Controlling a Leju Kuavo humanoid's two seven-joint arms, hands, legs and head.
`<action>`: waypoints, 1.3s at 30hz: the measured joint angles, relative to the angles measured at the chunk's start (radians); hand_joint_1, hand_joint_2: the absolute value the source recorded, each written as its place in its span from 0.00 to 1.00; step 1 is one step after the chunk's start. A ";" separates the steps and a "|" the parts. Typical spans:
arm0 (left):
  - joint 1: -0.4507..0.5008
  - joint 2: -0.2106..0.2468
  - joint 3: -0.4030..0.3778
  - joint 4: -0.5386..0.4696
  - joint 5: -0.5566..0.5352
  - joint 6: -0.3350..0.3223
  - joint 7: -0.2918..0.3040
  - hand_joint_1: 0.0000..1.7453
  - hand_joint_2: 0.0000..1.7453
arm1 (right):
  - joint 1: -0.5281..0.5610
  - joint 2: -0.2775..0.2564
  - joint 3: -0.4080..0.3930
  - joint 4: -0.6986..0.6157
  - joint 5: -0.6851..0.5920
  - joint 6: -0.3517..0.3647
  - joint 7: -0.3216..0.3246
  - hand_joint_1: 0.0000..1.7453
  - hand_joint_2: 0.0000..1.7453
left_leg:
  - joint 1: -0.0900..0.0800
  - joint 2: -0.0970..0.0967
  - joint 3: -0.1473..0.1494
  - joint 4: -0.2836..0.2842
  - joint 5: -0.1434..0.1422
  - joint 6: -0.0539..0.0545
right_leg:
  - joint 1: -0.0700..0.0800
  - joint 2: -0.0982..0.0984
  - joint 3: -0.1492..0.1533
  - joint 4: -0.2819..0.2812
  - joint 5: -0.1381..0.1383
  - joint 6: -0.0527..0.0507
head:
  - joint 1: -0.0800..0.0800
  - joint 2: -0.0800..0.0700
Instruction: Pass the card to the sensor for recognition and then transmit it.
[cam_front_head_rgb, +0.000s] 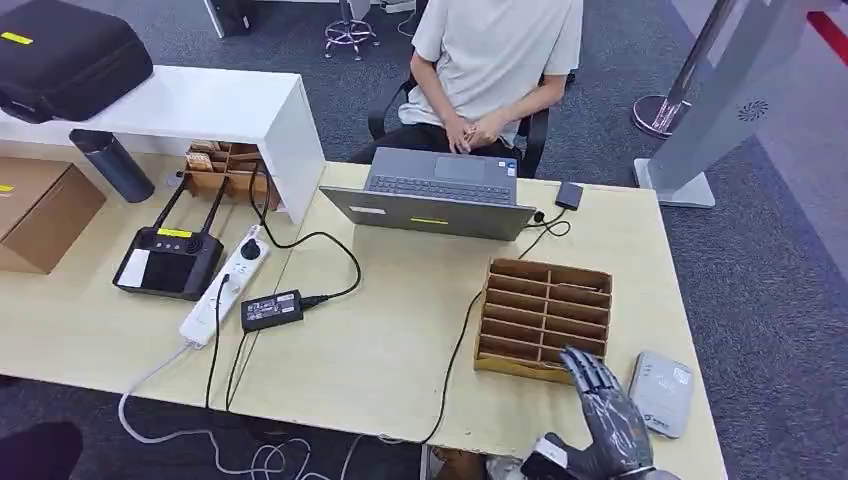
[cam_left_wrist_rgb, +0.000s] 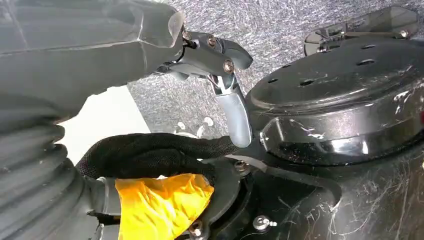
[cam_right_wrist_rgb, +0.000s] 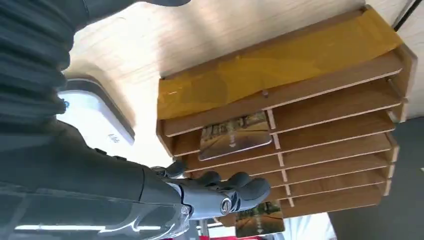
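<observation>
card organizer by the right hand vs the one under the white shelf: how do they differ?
The near organizer sits out in the open on the desk, beside the right hand; the far organizer is tucked partly under the white shelf. The near one shows its full grid of slots, with cards in two; the far one is partly hidden, contents unclear. Both are light-brown slotted wood.

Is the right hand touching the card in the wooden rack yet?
Apart. In the right wrist view, the right hand has its fingers hovering in front of the wooden rack, with bare slats visible between them and the card.
</observation>
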 joint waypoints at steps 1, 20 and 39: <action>0.000 0.000 0.000 0.001 -0.003 -0.001 0.002 0.00 1.00 | -0.004 0.003 -0.002 0.003 0.003 0.003 -0.004 0.00 1.00 | 0.000 0.000 0.000 0.000 0.000 0.000 | 0.000 0.000 0.000 0.000 0.000 0.000 | 0.000 0.000; -0.002 -0.001 0.000 0.008 -0.018 -0.011 0.007 0.00 1.00 | -0.045 0.044 -0.039 0.033 0.025 0.028 -0.029 0.00 1.00 | 0.000 0.000 0.000 0.000 0.000 0.000 | 0.000 0.000 0.000 0.000 0.000 0.000 | 0.000 0.000; -0.002 -0.002 0.000 0.010 -0.019 -0.011 0.007 0.00 1.00 | -0.055 0.053 -0.048 0.039 0.013 0.042 -0.043 1.00 1.00 | 0.000 0.000 0.000 0.000 0.000 0.000 | 0.000 0.000 0.000 0.000 0.000 0.000 | 0.000 0.000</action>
